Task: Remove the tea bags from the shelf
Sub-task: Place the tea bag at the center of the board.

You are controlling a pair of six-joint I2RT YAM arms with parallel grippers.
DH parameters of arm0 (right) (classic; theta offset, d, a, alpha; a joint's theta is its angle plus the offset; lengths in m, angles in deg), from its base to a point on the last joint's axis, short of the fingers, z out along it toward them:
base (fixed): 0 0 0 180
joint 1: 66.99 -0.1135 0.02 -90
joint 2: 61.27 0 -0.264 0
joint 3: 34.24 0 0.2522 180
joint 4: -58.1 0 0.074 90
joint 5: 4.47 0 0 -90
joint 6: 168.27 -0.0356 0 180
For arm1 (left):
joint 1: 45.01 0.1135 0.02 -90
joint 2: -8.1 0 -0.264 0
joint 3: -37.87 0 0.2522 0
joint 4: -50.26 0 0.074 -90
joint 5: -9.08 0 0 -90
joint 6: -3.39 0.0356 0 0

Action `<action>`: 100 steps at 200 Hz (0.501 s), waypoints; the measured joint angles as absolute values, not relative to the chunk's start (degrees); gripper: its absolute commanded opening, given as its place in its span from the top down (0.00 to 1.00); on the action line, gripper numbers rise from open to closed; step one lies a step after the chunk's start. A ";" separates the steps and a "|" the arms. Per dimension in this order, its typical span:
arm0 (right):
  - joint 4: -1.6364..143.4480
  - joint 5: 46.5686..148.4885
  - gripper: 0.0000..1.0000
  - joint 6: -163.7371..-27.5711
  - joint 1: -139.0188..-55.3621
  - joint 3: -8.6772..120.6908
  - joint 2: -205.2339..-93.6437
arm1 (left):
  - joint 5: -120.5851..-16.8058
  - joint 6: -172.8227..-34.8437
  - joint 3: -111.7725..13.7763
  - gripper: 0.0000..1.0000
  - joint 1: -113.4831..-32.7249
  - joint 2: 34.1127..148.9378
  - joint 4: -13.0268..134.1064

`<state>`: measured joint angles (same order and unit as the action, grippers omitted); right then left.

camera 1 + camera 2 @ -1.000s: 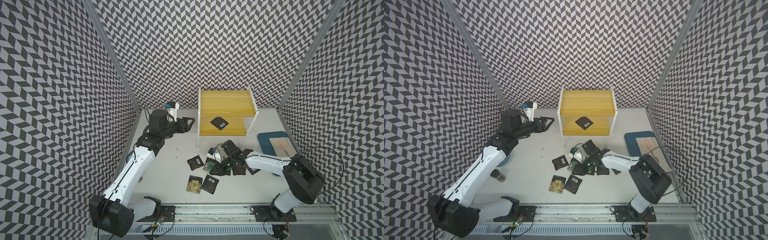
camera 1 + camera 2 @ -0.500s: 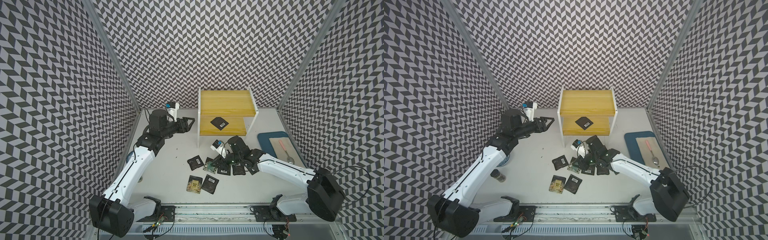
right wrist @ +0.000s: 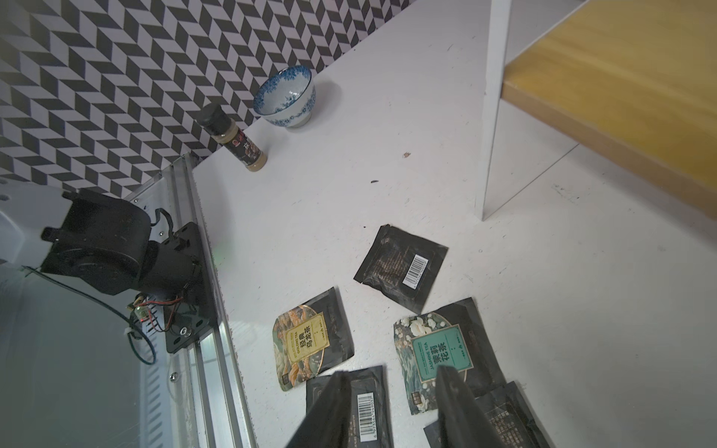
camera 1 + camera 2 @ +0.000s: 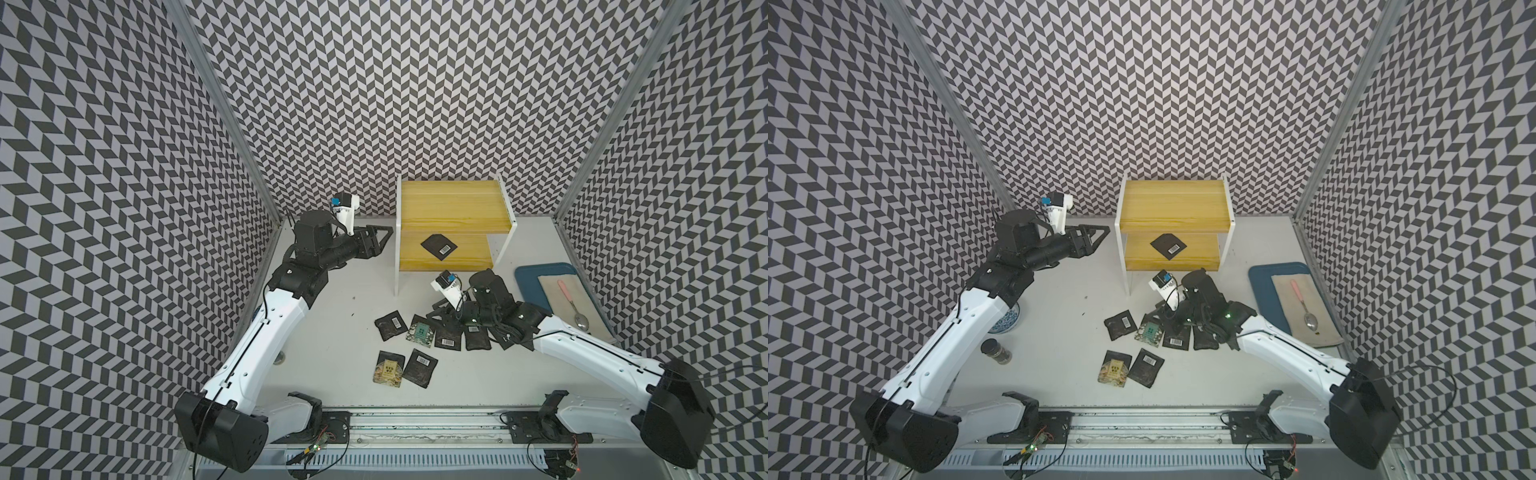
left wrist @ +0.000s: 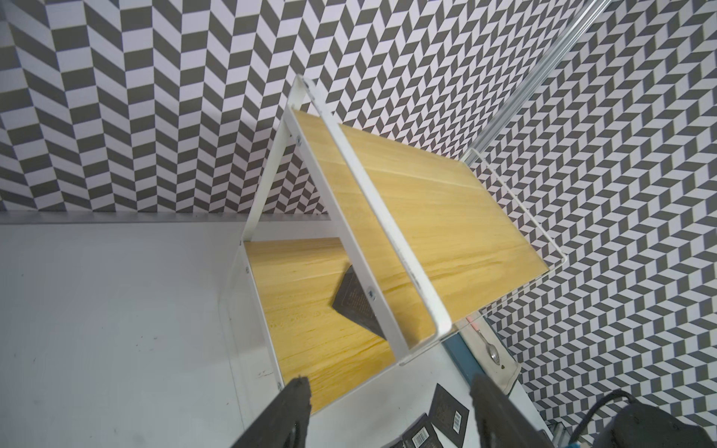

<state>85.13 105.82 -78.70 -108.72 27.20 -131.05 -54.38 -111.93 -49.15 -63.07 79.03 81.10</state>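
Nearest the base rail, a gold-faced black square sachet and a plain black sachet with a white barcode label lie flat on the white worktop, just beside each other. Behind them is a loose row of more flat black sachets, partly overlapping, with one green-faced sachet among them. The right tool hangs low over this row, fingers apart, nothing between them. Farther back stands the two-tier shelf of yellow wooden boards and white side panels. One black barcode-labelled tea bag lies flat on its lower board, turned cornerwise. The left tool points at the shelf's left side panel without touching it, fingers apart and empty.
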 measured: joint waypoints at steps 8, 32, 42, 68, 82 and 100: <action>85.05 105.01 0.55 -78.61 -108.72 27.20 -130.40 | -54.31 -111.87 -49.82 0.31 -63.35 79.54 81.06; 84.59 102.17 0.49 -78.13 -108.72 27.18 -128.12 | -54.25 -111.74 -51.27 0.30 -64.03 81.33 80.91; 83.71 100.86 0.47 -77.93 -108.72 27.04 -127.03 | -54.25 -111.74 -51.79 0.30 -64.29 82.25 80.97; 80.94 96.80 0.37 -77.19 -108.72 26.04 -124.01 | -54.44 -111.56 -53.65 0.30 -65.04 85.02 81.30; 79.61 94.39 0.34 -76.34 -108.72 25.93 -123.25 | -54.69 -111.54 -54.22 0.31 -65.28 86.18 81.37; 78.21 91.42 0.30 -74.76 -108.72 25.91 -123.25 | -54.95 -111.52 -54.48 0.31 -65.41 87.19 81.45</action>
<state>78.21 91.42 -74.76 -108.72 25.91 -123.25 -54.95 -111.52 -54.48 -65.41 87.19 81.45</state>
